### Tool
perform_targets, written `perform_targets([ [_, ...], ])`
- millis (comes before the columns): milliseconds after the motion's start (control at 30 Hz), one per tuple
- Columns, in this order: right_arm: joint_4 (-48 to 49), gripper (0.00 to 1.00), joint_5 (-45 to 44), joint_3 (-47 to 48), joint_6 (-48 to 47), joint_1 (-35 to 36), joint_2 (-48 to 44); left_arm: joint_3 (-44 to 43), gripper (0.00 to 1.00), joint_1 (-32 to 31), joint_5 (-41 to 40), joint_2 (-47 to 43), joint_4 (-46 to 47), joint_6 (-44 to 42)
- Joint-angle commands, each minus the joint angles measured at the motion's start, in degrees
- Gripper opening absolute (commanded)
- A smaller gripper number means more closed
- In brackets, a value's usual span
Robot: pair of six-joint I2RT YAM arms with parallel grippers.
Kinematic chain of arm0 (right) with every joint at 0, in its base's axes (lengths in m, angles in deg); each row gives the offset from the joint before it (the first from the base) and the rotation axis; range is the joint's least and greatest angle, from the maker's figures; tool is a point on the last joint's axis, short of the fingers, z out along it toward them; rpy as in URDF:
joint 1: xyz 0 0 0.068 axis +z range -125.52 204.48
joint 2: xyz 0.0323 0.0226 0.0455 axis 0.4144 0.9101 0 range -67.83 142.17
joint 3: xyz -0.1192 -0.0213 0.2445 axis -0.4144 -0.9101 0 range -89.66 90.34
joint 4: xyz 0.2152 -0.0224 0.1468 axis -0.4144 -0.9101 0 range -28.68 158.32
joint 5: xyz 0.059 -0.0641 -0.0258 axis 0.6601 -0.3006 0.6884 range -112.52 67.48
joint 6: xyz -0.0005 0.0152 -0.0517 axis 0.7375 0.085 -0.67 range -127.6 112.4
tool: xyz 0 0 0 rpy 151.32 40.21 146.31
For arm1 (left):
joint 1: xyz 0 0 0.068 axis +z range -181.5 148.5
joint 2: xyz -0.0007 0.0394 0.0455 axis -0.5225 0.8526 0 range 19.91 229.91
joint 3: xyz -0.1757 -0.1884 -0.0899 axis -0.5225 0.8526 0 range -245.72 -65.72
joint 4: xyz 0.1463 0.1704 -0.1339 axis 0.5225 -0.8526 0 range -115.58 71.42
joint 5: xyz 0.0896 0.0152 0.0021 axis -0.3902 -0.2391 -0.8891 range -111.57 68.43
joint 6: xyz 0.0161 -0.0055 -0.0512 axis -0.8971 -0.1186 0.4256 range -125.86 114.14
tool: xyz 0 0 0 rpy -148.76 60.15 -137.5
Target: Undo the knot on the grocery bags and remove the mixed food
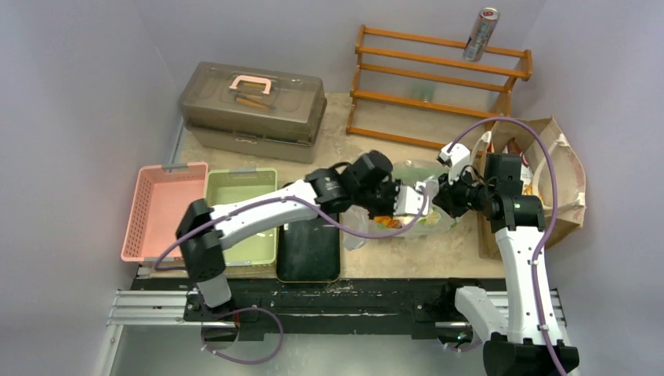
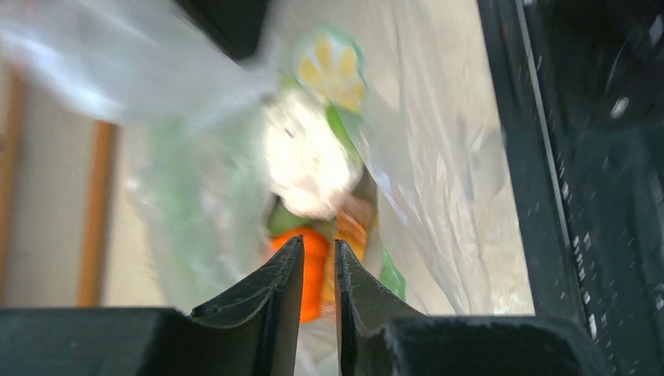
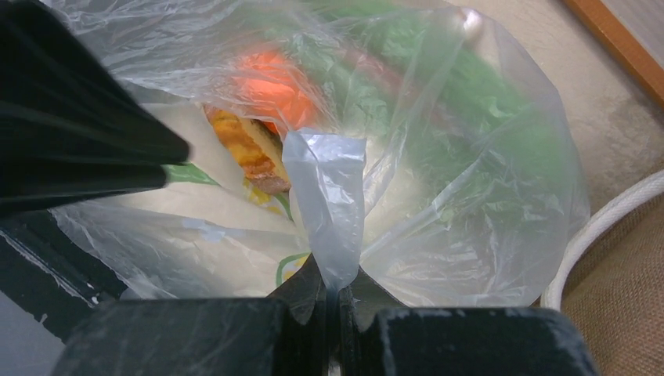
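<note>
Two claws at a crinkly transparent plastic bag (image 1: pixel 420 174).
The right claw (image 3: pixel 333 286) pinched its flap; the left claw (image 2: pixel 319 251) stood narrow at the film, grip unclear.

Robot lab, test-cell type. Left arm (image 1: pixel 258 207) & right arm (image 1: pixel 521 258) are bolted to a metal rail (image 1: pixel 149 301) at the near edge of a small table (image 1: pixel 407 254), w/ purple cable (image 1: pixel 553 188) looping off each. Plain pale walls (image 1: pixel 78 94) box it in on 3 sides. Stuff on the table reads as staged props, misc. & unrelated: wooden rack (image 1: pixel 438 78) w/ a drink can (image 1: pixel 480 34) on top, lidded plastic case (image 1: pixel 250 102), pink basket (image 1: pixel 160 207), green basket (image 1: pixel 240 172), black tray (image 1: pixel 309 251), plastic bag (image 1: pixel 415 171) of veg, paper bag (image 1: pixel 568 172).
</note>
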Motion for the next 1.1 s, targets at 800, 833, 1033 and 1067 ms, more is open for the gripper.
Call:
perform_targets([
  [800, -8.5, 0.0, -3.5, -0.8, -14.1, -0.3, -0.4, 14.8, 0.36, 0.2, 2.3, -1.6, 12.5, -11.2],
  [833, -8.5, 0.0, -3.6, -0.8, -14.1, -0.3, -0.1, 14.6, 0.39, 0.1, 3.0, -0.9, 12.1, -12.3],
  [1033, -8.6, 0.0, -3.8, -0.8, -14.0, -0.3, -0.5, 11.9, 0.46, -0.1, 2.6, 4.4, 9.9, -13.7],
  [1067, -8.7, 0.0, -3.9, -0.8, -14.0, -0.4, -0.5, 11.8, 0.47, -0.1, 2.2, 5.2, 10.0, -13.9],
])
